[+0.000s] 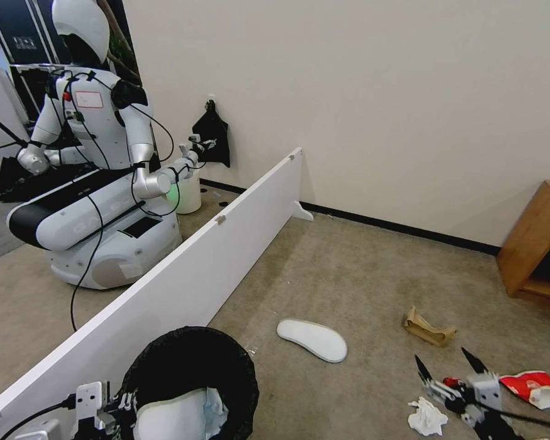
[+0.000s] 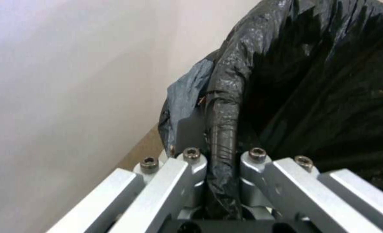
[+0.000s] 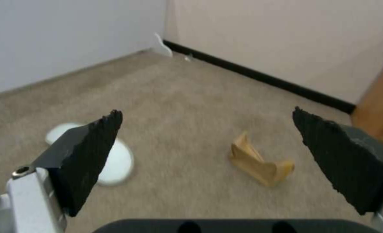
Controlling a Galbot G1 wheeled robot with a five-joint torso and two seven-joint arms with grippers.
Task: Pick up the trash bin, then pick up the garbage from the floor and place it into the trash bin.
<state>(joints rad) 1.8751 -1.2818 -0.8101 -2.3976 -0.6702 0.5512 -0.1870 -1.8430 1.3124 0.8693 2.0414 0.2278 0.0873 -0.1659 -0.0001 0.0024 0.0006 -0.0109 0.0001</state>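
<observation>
**Bin held at its rim on your left, right fingers spread above the litter**

Your left gripper (image 2: pixel 222 168) is clenched on the rim of the trash bin (image 1: pixel 189 379), pinching a fold of the black bag (image 2: pixel 312 84) between its fingers (image 2: pixel 187 168). The bin sits at the near left, just beside the white partition board (image 1: pixel 183 287), upright, with its mouth facing up. Inside it you can see a white slipper (image 1: pixel 171 418) and a bit of crumpled tissue.

Your right gripper (image 1: pixel 449 366) is at the near right, low over the carpet (image 1: pixel 348 275), with its black fingers (image 3: pixel 92 142) released and spread wide, nothing between them.

On the floor, a second white slipper (image 1: pixel 312 340) lies flat between the bin and the right gripper, its long axis running from near right to far left. The folded brown cardboard (image 1: pixel 428 330) sits just beyond the right gripper, standing up on its edges as an open fold. A crumpled white tissue (image 1: pixel 426 418) lies near the gripper on its left, and the red-and-white crushed cup (image 1: pixel 535 388) lies on its side to the right. A small red piece (image 1: pixel 452 383) shows just behind the gripper's body.

A wooden shelf (image 1: pixel 531 244) stands at the far right against the wall.
</observation>
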